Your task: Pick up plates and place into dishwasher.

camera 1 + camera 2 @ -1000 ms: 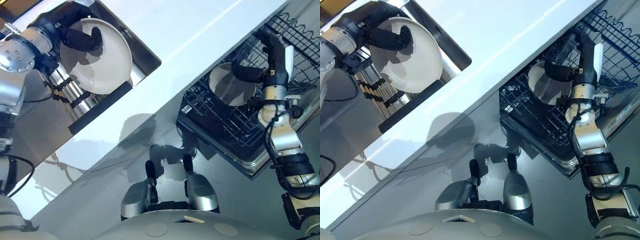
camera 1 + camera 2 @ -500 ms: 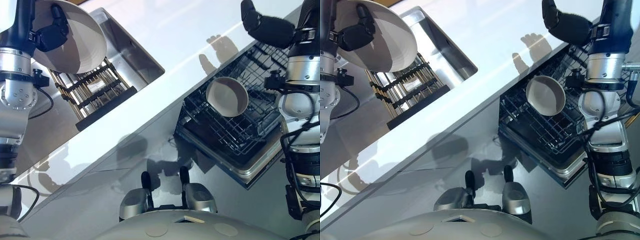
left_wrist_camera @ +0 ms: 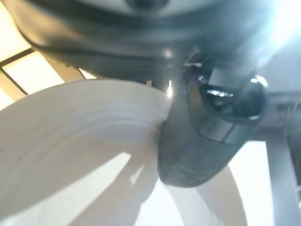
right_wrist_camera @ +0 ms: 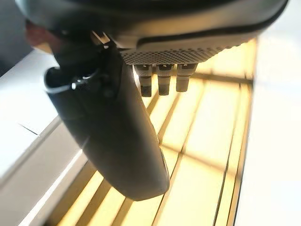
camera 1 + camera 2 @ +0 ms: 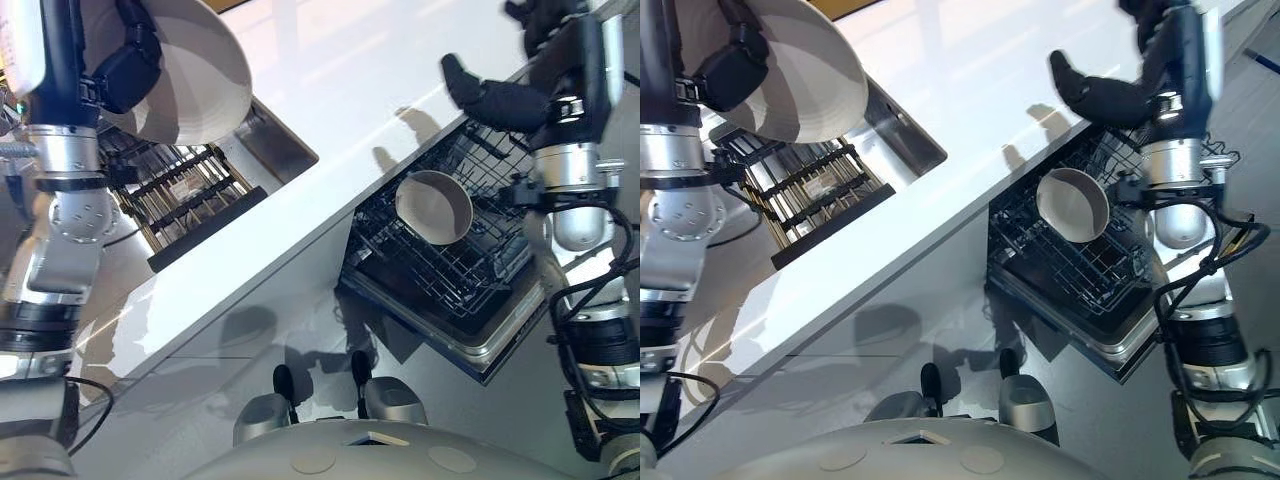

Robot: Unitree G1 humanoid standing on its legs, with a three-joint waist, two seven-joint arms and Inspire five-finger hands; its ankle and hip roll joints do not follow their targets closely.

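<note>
Plate (image 5: 190,80), large and white, was held high by the left hand (image 5: 125,70), with thumb and fingers clamped over its rim, above the sink (image 5: 285,140) and the slatted rack (image 5: 190,200) lying in it. It was well apart from the dishwasher rack (image 5: 430,275), which was pulled out below the edge of the white counter (image 5: 330,90). A smaller round dish (image 5: 433,207) was seen lying open side up in that rack, so one piece could be judged as loaded. The right hand (image 5: 500,100) was raised over the counter's edge near the dishwasher rack, its fingers spread loose and nothing held. The carried plate was judged not yet delivered: a carry across to the dishwasher rack and a setting-down between its wires were left. Whether more crockery waited in the sink could not be told
</note>
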